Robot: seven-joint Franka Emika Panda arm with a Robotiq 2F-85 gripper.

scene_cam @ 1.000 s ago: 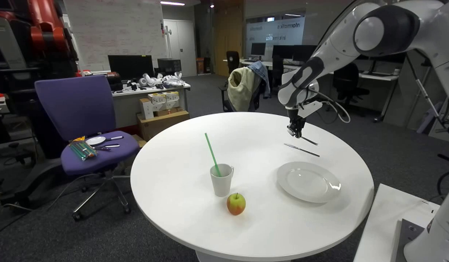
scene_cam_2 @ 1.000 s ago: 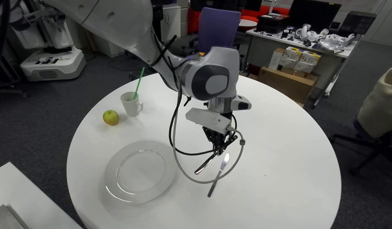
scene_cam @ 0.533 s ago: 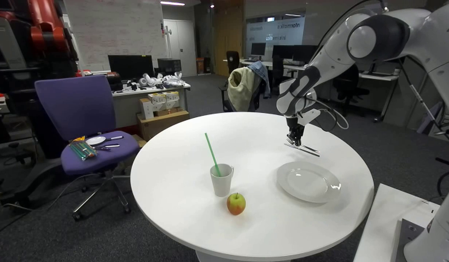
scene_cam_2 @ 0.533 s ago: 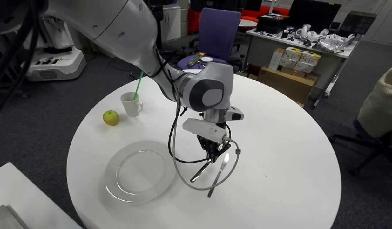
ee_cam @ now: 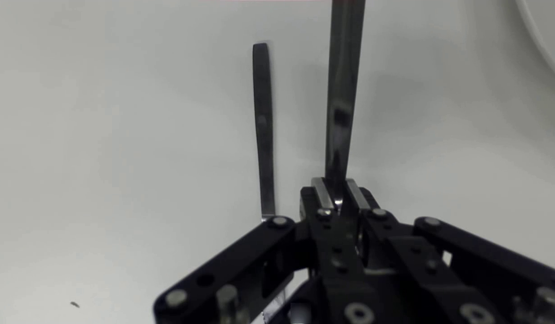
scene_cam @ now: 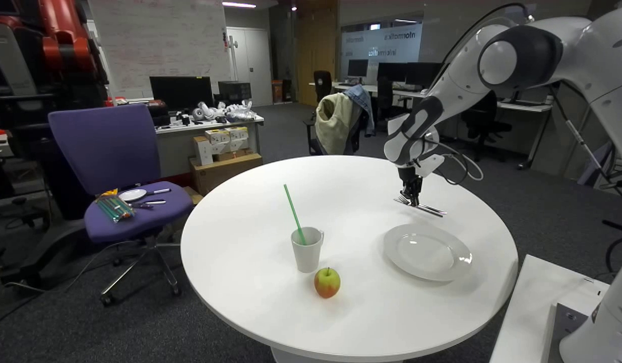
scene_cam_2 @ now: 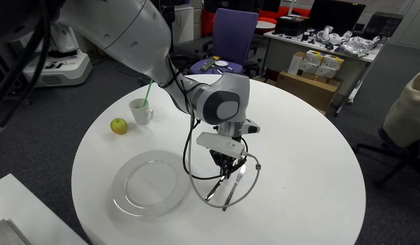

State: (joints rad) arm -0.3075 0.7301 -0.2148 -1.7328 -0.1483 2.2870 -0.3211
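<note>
My gripper (ee_cam: 336, 191) is shut on a metal fork (ee_cam: 342, 90), whose handle sticks out from between the fingertips. In an exterior view the fork's tines (scene_cam: 403, 200) show on the far side of the gripper (scene_cam: 415, 202). The fork is low over the white round table (scene_cam: 230, 282); I cannot tell whether it touches it. A metal knife (ee_cam: 264, 126) lies on the table beside the fork, roughly parallel and apart from it. The knife also shows in an exterior view (scene_cam_2: 231, 193), its blade partly behind the gripper (scene_cam_2: 225, 176).
A white plate (scene_cam_2: 123, 177) lies near the fork, and its rim shows in the wrist view (ee_cam: 540, 38). A white cup (scene_cam: 306, 258) with a green straw (scene_cam: 292, 207) stands beside an apple (scene_cam: 327, 282). A purple chair (scene_cam: 134, 212) holds more utensils. A cable (scene_cam_2: 191, 149) hangs by the gripper.
My gripper has moved down with the fork, from above the table to just over it, beside the knife. The fork stays held. Knife, plate, cup and apple have not moved.
</note>
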